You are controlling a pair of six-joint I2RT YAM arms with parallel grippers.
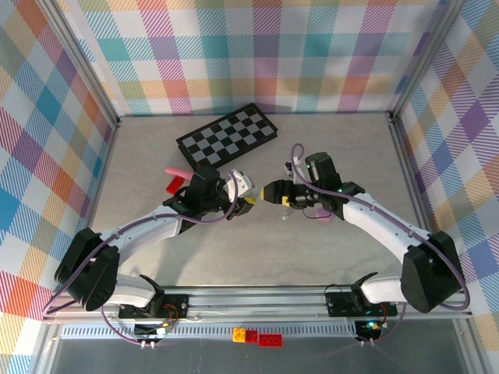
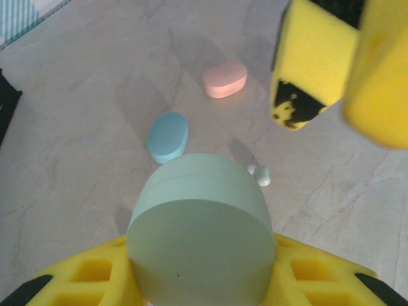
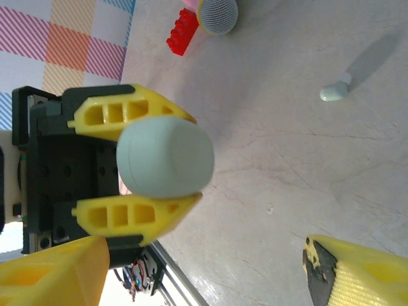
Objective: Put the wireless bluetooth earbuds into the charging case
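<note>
My left gripper (image 2: 201, 284) is shut on a pale green oval charging case (image 2: 201, 233), which stands closed between its yellow fingers. Seen from the right wrist, that case (image 3: 166, 158) sits in the left gripper (image 3: 191, 159). A tiny greenish earbud (image 2: 260, 174) lies on the table just beyond the case, and the same earbud (image 3: 335, 92) is in the right wrist view. My right gripper (image 3: 204, 280) is open and empty, facing the left gripper (image 1: 243, 192) closely. From above, the right gripper (image 1: 270, 193) hovers over the table's middle.
A blue case (image 2: 167, 136) and a pink case (image 2: 225, 79) lie further out on the table (image 2: 76, 127). A chessboard (image 1: 228, 134) lies at the back. A red brick (image 1: 173, 184) and a grey mesh ball (image 3: 217, 14) are to the left.
</note>
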